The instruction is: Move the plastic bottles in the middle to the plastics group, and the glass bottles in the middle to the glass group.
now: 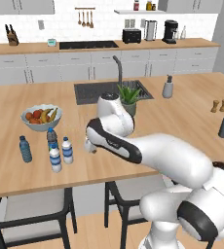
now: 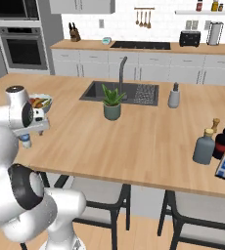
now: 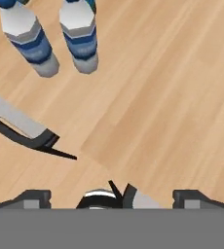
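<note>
Left base view shows four small bottles clustered on the counter (image 1: 148, 126) near the fruit bowl (image 1: 41, 116), the blue-capped white plastic bottles (image 1: 61, 153) foremost. Just beside them hangs the claw (image 3: 112, 194), jaws wide and empty. The glass bottle (image 2: 204, 145) stands far right, already in the glass group.

— How's your light?
— You get bright, even light all over the bench (image 1: 148, 121); shadows are faint.
— Sharpness?
— Slightly soft in each view, no glare, no bending at your edges.
</note>
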Motion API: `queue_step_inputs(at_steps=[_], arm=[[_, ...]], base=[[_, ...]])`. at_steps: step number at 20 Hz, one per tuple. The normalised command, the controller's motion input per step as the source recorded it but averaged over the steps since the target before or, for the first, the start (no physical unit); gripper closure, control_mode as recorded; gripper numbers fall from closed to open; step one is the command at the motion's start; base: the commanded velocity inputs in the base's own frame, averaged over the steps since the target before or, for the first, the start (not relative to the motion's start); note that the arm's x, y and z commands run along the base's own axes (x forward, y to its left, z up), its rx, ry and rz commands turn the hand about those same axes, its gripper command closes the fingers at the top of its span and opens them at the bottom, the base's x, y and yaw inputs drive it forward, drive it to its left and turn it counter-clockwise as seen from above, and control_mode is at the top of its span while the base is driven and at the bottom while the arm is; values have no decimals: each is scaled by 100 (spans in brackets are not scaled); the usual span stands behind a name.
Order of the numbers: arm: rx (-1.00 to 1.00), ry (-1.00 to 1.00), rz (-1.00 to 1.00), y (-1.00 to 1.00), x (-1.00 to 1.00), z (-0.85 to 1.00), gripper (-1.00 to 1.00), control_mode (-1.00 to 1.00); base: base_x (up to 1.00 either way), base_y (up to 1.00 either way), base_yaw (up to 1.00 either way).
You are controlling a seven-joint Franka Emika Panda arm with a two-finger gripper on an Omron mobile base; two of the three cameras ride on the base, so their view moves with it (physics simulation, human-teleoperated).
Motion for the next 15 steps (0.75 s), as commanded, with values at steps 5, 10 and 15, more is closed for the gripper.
queue_step_inputs(at_steps=[5, 10, 15], arm=[[7, 0, -36, -100, -49, -6, -100, -100], [7, 1, -38, -100, -42, -28, -100, -100], [9, 2, -36, -100, -26, -24, -100, -100]], base=[[0, 0, 0], [0, 0, 0], [0, 0, 0]])
